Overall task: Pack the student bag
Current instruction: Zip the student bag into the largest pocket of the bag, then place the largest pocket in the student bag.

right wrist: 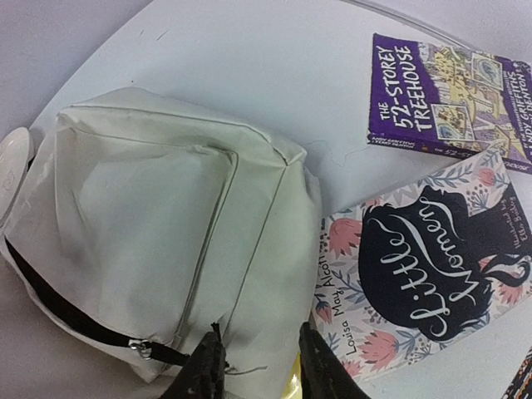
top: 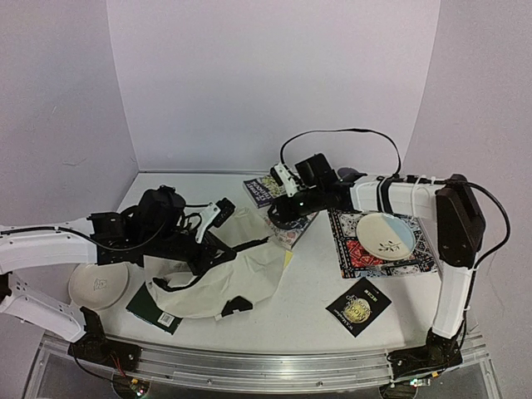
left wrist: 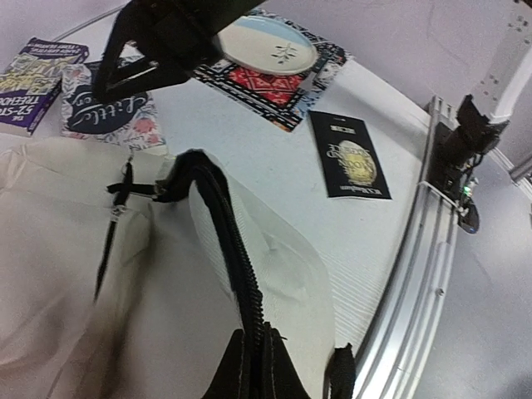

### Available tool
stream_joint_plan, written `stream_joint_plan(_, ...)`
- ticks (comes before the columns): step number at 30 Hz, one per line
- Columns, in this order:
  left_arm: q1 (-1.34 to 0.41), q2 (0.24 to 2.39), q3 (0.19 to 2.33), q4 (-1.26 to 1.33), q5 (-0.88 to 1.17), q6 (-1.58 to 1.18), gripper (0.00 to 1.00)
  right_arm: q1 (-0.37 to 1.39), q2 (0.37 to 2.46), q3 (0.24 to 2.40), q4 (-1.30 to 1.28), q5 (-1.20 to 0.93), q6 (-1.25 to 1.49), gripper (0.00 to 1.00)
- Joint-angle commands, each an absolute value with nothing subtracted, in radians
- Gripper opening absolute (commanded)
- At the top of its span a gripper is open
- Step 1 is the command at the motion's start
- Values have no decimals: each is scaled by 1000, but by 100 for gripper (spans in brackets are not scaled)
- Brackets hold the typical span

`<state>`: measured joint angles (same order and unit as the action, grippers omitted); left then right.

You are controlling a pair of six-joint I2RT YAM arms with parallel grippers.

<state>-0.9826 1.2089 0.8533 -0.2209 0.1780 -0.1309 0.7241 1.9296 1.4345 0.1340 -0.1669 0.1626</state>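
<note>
The student bag [top: 224, 278] lies slumped left of middle on the table [top: 316, 291], its black zipper [left wrist: 237, 258] pinched in my left gripper [left wrist: 253, 370]. My right gripper [right wrist: 259, 372] hovers part-open and empty between the bag and the Little Women book [right wrist: 424, 258]. If the pinch slips, the mouth collapses, and my 2 right fingers could snag fabric. The bag's inside is hidden, and a yellow scrap [right wrist: 291, 386] is cut off.

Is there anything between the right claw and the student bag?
Nothing visible stands between. The right claw hangs, jaws apart, directly over the edge of the student bag, beside the Little Women book.
</note>
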Motion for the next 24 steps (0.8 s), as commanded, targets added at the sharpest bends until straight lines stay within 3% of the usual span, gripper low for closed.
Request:
stream_joint_plan(1, -951, 1251, 973, -170, -40, -110, 0, 721, 1770, 1389, 140, -147, 158, 41)
stream_joint_plan(5, -871, 1297, 1026, -176, -68, -105, 0, 721, 1688, 1320, 154, -167, 191, 52)
stream_joint_plan(14, -836, 1445, 1110, -145, 193, -226, 0, 824, 1606, 1148, 287, -219, 323, 83)
stream_joint_plan(19, -836, 1464, 1088, -85, 289, -294, 0, 872, 1657, 1103, 331, -184, 359, 88)
stream_joint_plan(24, -836, 1457, 1083, -72, 327, -316, 8, 893, 1764, 1106, 355, -128, 382, 90)
